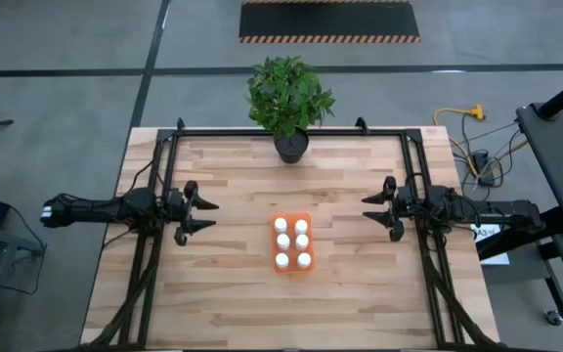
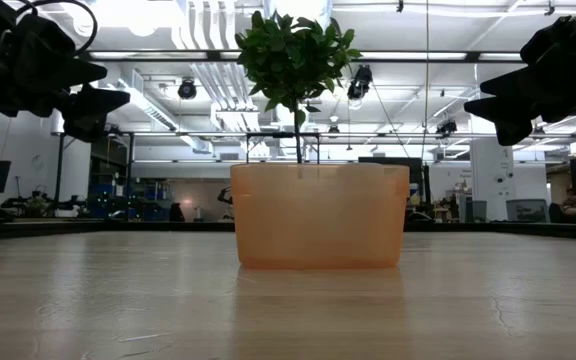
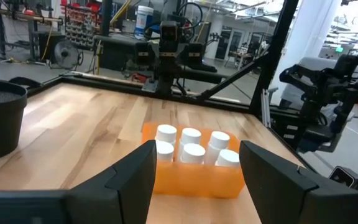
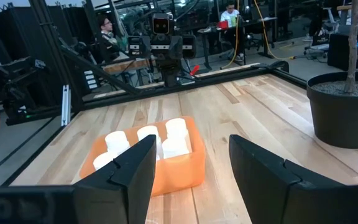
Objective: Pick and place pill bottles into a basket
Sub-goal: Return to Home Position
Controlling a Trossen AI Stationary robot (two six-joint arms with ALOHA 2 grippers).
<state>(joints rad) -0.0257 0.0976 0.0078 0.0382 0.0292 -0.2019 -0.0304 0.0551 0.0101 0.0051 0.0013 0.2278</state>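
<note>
The orange basket (image 1: 292, 261) stands near the middle of the table, its base on the wood; it also shows in the low view (image 2: 318, 215). Several white pill bottles (image 1: 292, 243) stand upright inside it in two rows, also seen in the left wrist view (image 3: 192, 151) and the right wrist view (image 4: 149, 142). My left gripper (image 1: 206, 215) is open and empty, above the table left of the basket. My right gripper (image 1: 369, 209) is open and empty, right of the basket. Both point toward the basket.
A dark pot with a green plant (image 1: 288, 103) stands at the table's far edge, behind the basket. Black frame bars (image 1: 291, 132) run along the table's far, left and right sides. People sit in the room beyond the table (image 4: 107, 30).
</note>
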